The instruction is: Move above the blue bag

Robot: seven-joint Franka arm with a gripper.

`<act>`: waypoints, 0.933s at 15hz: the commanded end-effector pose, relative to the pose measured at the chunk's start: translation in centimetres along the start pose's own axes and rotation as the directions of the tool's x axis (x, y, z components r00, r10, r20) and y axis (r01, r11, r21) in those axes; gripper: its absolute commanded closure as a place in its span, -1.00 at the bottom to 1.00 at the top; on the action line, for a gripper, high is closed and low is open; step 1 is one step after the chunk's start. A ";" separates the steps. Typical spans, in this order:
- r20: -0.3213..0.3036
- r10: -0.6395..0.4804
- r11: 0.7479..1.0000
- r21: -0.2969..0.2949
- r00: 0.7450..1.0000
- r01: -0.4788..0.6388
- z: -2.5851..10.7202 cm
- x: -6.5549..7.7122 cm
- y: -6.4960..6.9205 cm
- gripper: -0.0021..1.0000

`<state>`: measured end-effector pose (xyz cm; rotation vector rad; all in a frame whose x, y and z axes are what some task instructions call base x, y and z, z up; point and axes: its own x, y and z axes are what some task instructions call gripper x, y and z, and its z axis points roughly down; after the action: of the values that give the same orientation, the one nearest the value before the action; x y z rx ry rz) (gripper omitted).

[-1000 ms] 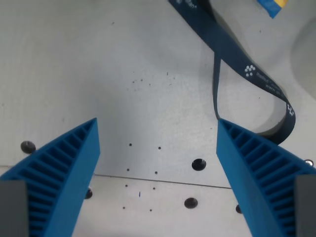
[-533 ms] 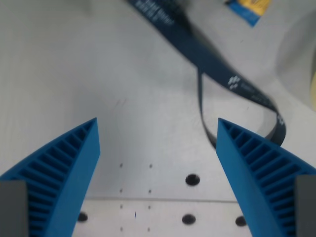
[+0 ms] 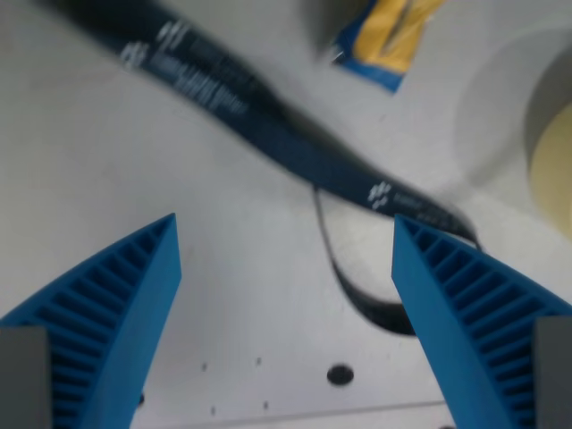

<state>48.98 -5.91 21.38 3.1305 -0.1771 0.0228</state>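
A: Count them?
B: One blue bag at the top edge, one dark strap, one pale roll.
A: Gripper?
B: Two blue fingers spread wide, holding nothing.

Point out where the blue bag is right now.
The blue bag, with its yellow print, lies at the top edge of the wrist view, right of centre, just above the dark lanyard and left of the pale round object.
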 end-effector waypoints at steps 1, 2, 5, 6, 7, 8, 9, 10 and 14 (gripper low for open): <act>-0.002 0.279 0.960 -0.014 0.960 -0.279 0.8 1.6 0.9 -1.00; 0.000 0.300 0.954 -0.013 0.954 -0.300 1.1 2.1 1.3 -1.00; -0.002 0.367 0.930 -0.011 0.930 -0.367 2.1 3.3 2.4 -1.00; -0.005 0.382 0.924 -0.009 0.924 -0.382 2.4 3.7 2.7 -1.00; -0.005 0.399 0.917 -0.007 0.917 -0.399 2.7 4.1 3.0 -1.00; -0.006 0.417 0.909 -0.006 0.909 -0.417 3.0 4.5 3.4 -1.00; -0.008 0.433 0.902 -0.005 0.902 -0.433 3.3 4.9 3.7 -1.00; -0.009 0.449 0.894 -0.002 0.894 -0.449 3.6 5.3 4.0 -1.00; -0.008 0.485 0.875 0.001 0.874 -0.485 4.7 7.0 5.1 -1.00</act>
<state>54.62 -11.50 16.97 3.0494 -0.6575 0.0505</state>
